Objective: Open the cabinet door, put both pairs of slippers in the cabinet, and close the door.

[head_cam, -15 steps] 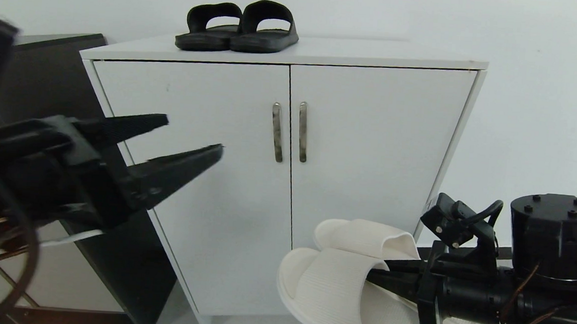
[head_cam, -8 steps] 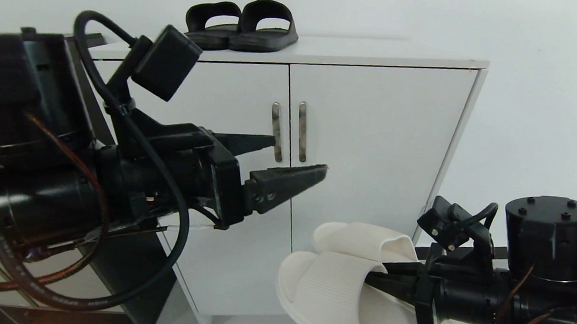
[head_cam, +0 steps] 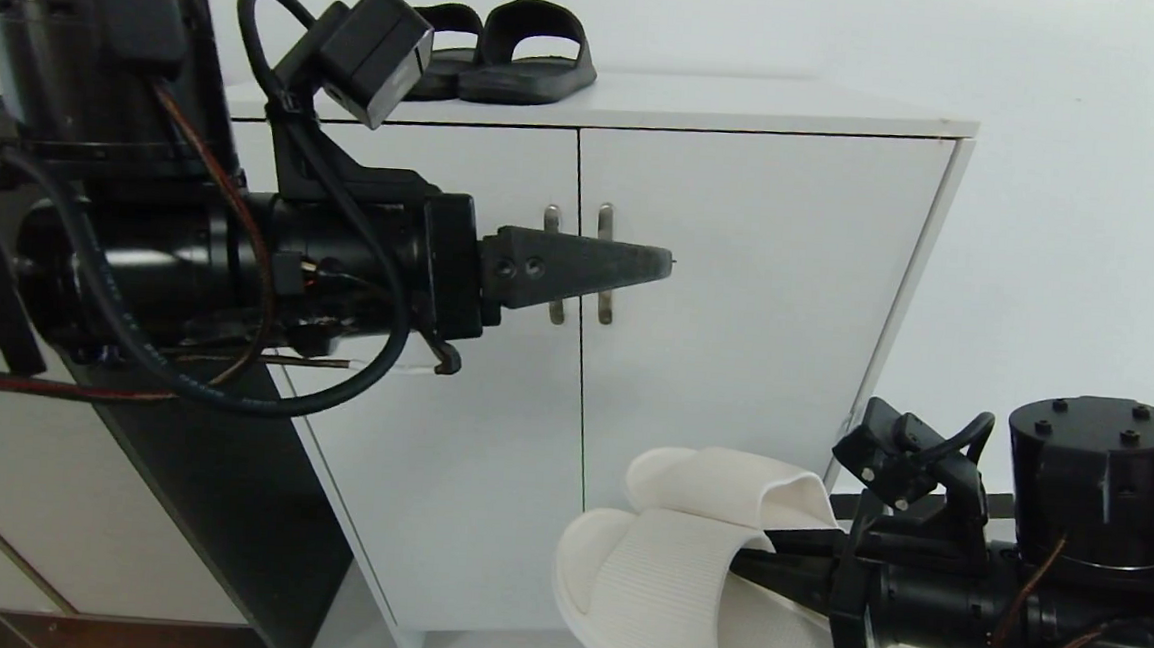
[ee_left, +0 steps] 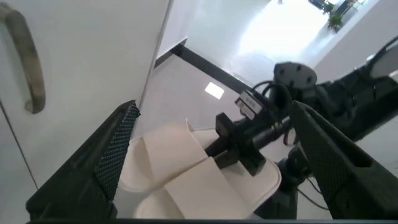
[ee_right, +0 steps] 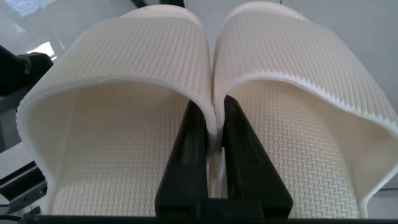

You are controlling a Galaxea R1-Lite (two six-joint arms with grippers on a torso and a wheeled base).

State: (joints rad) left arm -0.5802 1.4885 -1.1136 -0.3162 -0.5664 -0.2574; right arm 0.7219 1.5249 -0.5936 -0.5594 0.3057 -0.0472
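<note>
A: Any readable text, labels, numbers?
B: None legible. There's a small white tag [ee_left: 247,102] on the right arm's wrist camera, print too small. Nothing readable on cabinet [head_cam: 758,305] or white slippers [head_cam: 662,580].

Bright, even light falls on the white cabinet [head_cam: 740,274], shadows soft (hard glare on the floor [ee_left: 267,37] behind).

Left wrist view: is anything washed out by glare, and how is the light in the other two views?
Left wrist view: the floor beyond the white slippers is blown out by light. Head view: soft, even light on the cabinet, no glare; its side edges lean, likely lens distortion. Right wrist view: the slippers are evenly lit, without hard shadows.
</note>
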